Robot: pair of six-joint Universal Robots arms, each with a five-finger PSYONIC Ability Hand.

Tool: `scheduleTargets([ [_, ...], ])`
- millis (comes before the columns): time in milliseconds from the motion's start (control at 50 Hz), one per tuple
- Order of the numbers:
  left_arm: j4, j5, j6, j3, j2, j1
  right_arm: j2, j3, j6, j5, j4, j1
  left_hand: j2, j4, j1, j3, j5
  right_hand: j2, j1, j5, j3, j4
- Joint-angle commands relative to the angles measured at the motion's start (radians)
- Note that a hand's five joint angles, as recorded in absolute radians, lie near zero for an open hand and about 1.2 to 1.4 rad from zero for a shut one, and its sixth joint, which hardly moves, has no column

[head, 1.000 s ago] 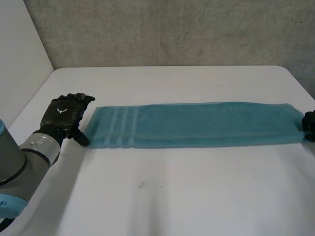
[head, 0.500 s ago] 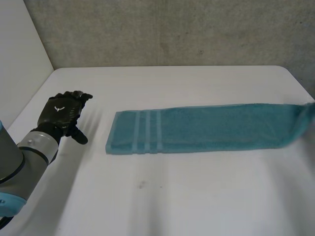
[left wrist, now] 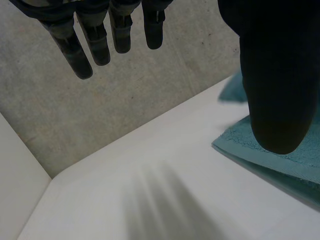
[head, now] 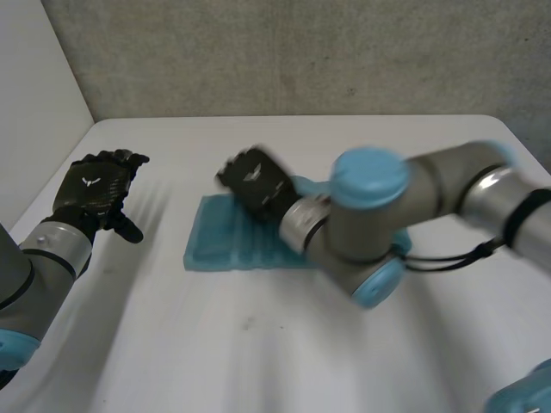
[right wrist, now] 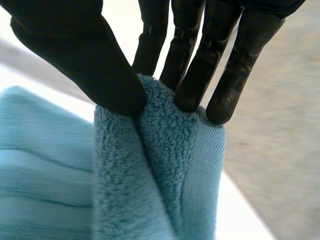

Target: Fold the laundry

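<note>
Right hand (head: pixel 254 182) pinches a fold of the teal towel (head: pixel 225 245) between thumb and straight fingers, over the towel's striped end. Towel lies near mid-tabletop (head: pixel 258 353), partly under the right arm. Left hand (head: pixel 93 191) sits at the towel's 9 o'clock, apart from it, fingers straight and spread, holding nothing.

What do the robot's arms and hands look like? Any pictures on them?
The left arm and right arm are fat grey tubes with round light-blue caps. The left hand and right hand are black, with long fingers and a thick thumb, and a small white mark on the back.
</note>
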Motion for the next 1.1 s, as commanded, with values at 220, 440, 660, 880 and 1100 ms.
scheduleTargets([
  [220,0.001,0.009,0.001,0.032,-0.003,-0.033,-0.163,0.067,0.045,0.176,0.054,-0.019,-0.008,-0.011,-0.009,-0.021,-0.027,-1.004,-0.787,-0.978,-1.022,-1.018],
  [440,-0.008,0.007,-0.006,0.266,-0.187,-0.260,-0.352,0.451,0.125,0.208,0.111,-0.223,0.012,0.010,0.012,0.000,-0.006,-1.004,-0.787,-0.978,-1.022,-1.018],
  [660,-0.060,0.019,-0.004,0.463,-0.397,-0.384,-0.366,0.676,0.120,0.204,0.002,-0.349,0.021,0.019,0.021,0.009,0.002,-1.003,-0.786,-0.977,-1.020,-1.017],
  [880,-0.094,0.039,-0.004,0.582,-0.503,-0.403,-0.363,0.709,0.117,0.204,-0.052,-0.372,0.036,0.033,0.035,0.023,0.017,-0.897,-0.680,-0.871,-0.914,-0.911],
  [1100,-0.092,-0.184,0.013,0.734,-0.606,-0.320,-0.358,0.709,0.116,0.202,-0.098,-0.367,0.153,0.151,0.153,0.141,0.135,-0.618,-0.401,-0.592,-0.636,-0.632],
])
